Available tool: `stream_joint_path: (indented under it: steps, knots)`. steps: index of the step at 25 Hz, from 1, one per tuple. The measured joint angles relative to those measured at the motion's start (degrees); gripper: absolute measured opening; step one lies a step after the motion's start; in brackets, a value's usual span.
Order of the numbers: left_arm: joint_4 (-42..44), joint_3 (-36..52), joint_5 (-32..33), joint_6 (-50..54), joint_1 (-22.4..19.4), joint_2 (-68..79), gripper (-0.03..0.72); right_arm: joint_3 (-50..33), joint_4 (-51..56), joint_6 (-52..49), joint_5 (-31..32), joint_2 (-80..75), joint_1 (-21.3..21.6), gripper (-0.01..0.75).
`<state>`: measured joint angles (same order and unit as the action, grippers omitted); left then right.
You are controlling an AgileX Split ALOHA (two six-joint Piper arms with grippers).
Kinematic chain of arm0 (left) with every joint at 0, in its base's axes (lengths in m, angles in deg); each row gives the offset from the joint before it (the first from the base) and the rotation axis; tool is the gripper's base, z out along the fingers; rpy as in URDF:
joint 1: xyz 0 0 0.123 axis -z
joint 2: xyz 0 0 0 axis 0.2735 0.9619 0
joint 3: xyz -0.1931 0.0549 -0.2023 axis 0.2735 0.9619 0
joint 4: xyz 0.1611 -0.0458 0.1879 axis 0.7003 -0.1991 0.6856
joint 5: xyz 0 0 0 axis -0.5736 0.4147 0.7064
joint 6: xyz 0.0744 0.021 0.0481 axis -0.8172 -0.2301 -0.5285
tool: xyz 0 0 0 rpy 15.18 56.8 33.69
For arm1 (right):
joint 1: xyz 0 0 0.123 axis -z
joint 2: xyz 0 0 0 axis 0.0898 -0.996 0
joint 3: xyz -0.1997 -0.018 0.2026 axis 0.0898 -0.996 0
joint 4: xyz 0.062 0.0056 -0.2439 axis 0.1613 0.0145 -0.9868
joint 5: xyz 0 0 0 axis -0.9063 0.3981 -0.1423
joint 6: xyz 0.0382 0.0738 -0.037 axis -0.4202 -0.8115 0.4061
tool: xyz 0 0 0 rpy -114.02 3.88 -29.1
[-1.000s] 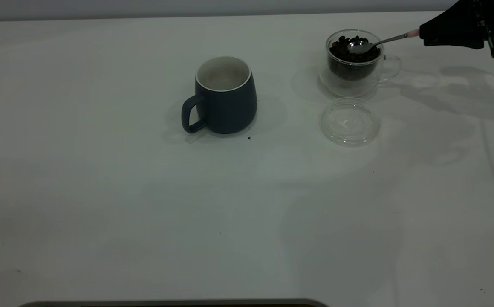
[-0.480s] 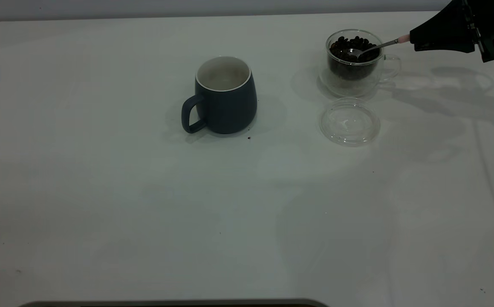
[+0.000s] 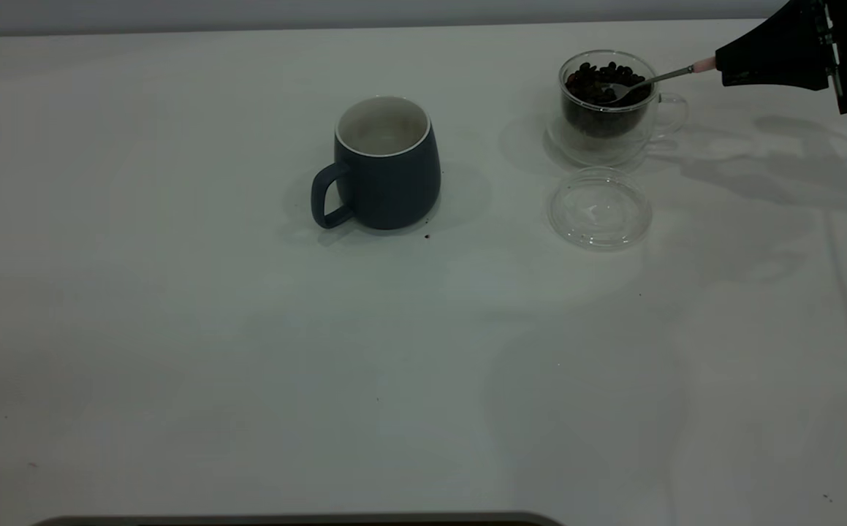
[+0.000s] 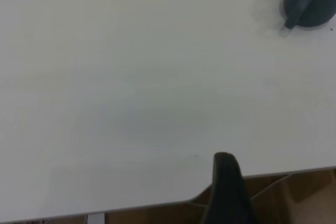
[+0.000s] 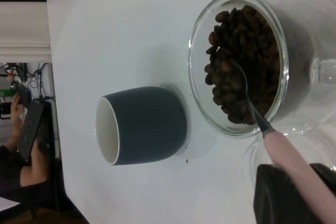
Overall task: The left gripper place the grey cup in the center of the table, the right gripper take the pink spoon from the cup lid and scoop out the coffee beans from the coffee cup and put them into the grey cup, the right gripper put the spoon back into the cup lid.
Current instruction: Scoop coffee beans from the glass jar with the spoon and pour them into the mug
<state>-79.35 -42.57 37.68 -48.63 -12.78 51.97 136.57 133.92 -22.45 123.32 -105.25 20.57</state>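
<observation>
Exterior view: two cups, grey cup (image 3: 385, 164), coffee cup (image 3: 606, 107); one cup lid (image 3: 599, 208).

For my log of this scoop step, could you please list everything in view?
grey cup: one, dark grey with a white inside, upright at table centre.
coffee cup: one, clear glass, at the far right.
coffee beans: many, dark brown, inside the coffee cup.
cup lid: one, clear, just in front of the coffee cup.
pink spoon: one, pink handle and metal bowl, bowl dipped in the beans.
table: one, white.
right hand: black, gripping the spoon handle.
left hand: black, near the table edge.
</observation>
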Motion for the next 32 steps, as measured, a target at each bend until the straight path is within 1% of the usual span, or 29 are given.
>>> stream_joint_path:
  steps: [10,17,23,27,32]
  knots:
    - [0.0,0.0,0.0,0.0,0.0,0.0,0.565,0.0,-0.25,-0.89,2.14,0.0,0.17,0.101]
    - [0.0,0.0,0.0,0.0,0.0,0.0,0.565,0.0,3.66,-2.01,3.99,-0.05,2.91,0.101]
    - [0.0,0.0,0.0,0.0,0.0,0.0,0.565,0.0,3.54,-3.97,3.99,-0.05,4.28,0.101]
    - [0.0,0.0,0.0,0.0,0.0,0.0,0.565,0.0,3.59,-4.36,4.04,-0.05,2.98,0.101]
    - [0.0,0.0,0.0,0.0,0.0,0.0,0.565,0.0,4.54,-4.6,4.04,0.15,-0.75,0.101]
